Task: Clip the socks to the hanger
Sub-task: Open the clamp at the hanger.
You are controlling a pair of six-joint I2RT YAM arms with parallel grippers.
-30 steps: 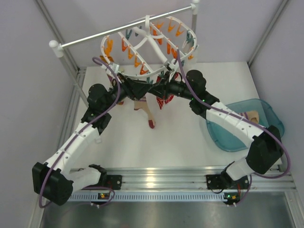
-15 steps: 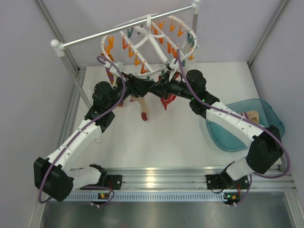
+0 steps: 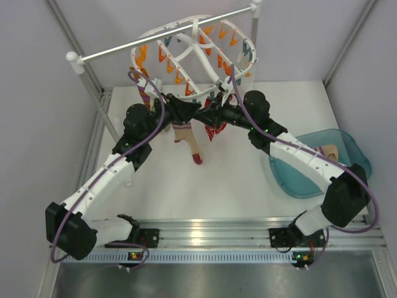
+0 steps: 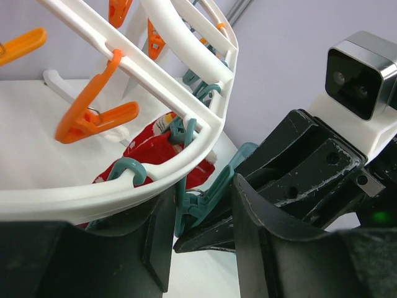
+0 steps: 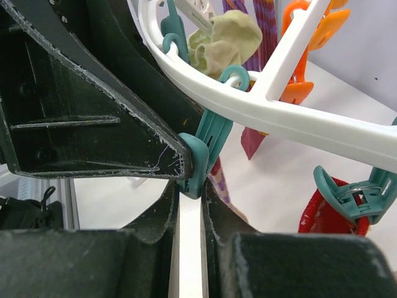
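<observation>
The white oval hanger (image 3: 197, 59) hangs from the rail, and both grippers meet under its near rim. A cream sock (image 3: 191, 141) with a red toe dangles below them. My left gripper (image 3: 183, 112) (image 4: 201, 223) has its fingers against both spread legs of a teal clip (image 4: 198, 195) under the hanger (image 4: 74, 198). My right gripper (image 3: 208, 115) (image 5: 191, 192) is shut on the lower tip of that teal clip (image 5: 205, 146), below the hanger (image 5: 279, 112). A striped sock part (image 5: 218, 177) shows just behind the clip, and bunched cream cloth (image 5: 223, 37) sits at the rim.
A red patterned sock (image 3: 216, 129) (image 4: 149, 146) hangs from a nearby teal clip. Maroon-purple socks (image 5: 263, 25) hang further along. The metal rail (image 3: 161, 37) on white posts crosses the back. A blue bin (image 3: 310, 180) at the right holds another sock (image 3: 330, 152).
My left gripper's jaws have narrowed onto the teal clip. The hanging cream sock has swung left and back a little. The right gripper has kept its pinch.
</observation>
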